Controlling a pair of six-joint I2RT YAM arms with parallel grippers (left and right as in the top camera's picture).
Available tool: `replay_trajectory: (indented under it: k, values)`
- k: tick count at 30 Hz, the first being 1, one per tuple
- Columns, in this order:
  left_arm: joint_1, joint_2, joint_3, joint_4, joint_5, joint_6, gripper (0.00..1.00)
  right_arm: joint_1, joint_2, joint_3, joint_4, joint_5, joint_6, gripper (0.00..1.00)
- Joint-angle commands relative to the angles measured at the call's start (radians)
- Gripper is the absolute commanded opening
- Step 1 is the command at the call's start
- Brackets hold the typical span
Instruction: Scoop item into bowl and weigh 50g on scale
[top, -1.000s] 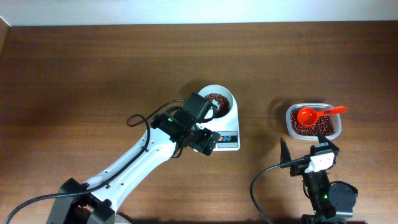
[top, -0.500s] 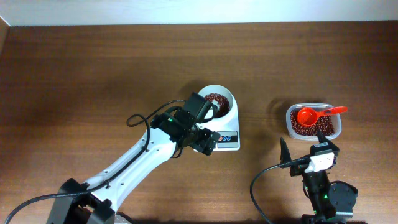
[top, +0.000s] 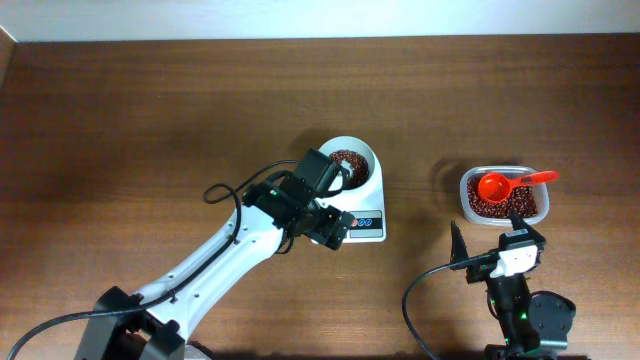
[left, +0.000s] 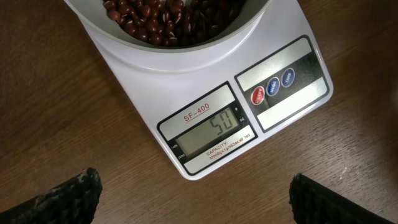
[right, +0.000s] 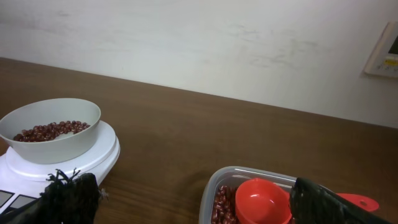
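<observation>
The white bowl (top: 362, 152) sits on the white scale (top: 372, 215) and holds dark red-brown beans (top: 350, 162). In the left wrist view the bowl's rim (left: 180, 53) and beans (left: 168, 15) fill the top, and the scale's display (left: 214, 127) reads 50. My left gripper (left: 196, 205) is open and empty, just in front of the scale. My right gripper (right: 196, 205) is open and empty, low at the near side of the clear tub (right: 217, 186). A red scoop (top: 500, 185) lies on the beans in the tub (top: 470, 205).
The scale's red and blue buttons (left: 273, 87) sit right of the display. The tub stands to the right of the scale, with bare brown wood between them. A white wall (right: 186, 43) runs behind the table's far edge.
</observation>
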Motion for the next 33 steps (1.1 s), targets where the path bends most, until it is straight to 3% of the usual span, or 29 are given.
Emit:
replay_trajectory:
  k: [1, 12, 18, 24, 27, 33]
  values:
    - [-0.004, -0.014, -0.003, 0.0, -0.003, -0.01, 0.99, 0.009, -0.011, -0.005, -0.005, -0.002, 0.0, 0.99]
    - [-0.004, -0.014, -0.002, 0.002, -0.004, -0.01, 0.99, 0.009, -0.011, -0.005, -0.005, -0.002, 0.0, 0.99]
    - [-0.005, -0.085, 0.005, 0.054, 0.18, -0.034, 0.99, 0.009, -0.011, -0.005, -0.005, -0.002, 0.0, 0.99]
    - [-0.005, -0.322, 0.005, -0.061, -0.05, -0.199, 0.99, 0.009, -0.011, -0.005, -0.005, -0.002, 0.0, 0.99]
    - [-0.005, -0.365, 0.005, -0.217, -0.151, -0.313, 0.99, 0.009, -0.011, -0.005, -0.005, -0.002, 0.0, 0.99]
    - [-0.005, -0.285, -0.001, -0.208, -0.112, -0.37, 0.99, 0.009, -0.011, -0.005, -0.005, -0.002, 0.0, 0.99]
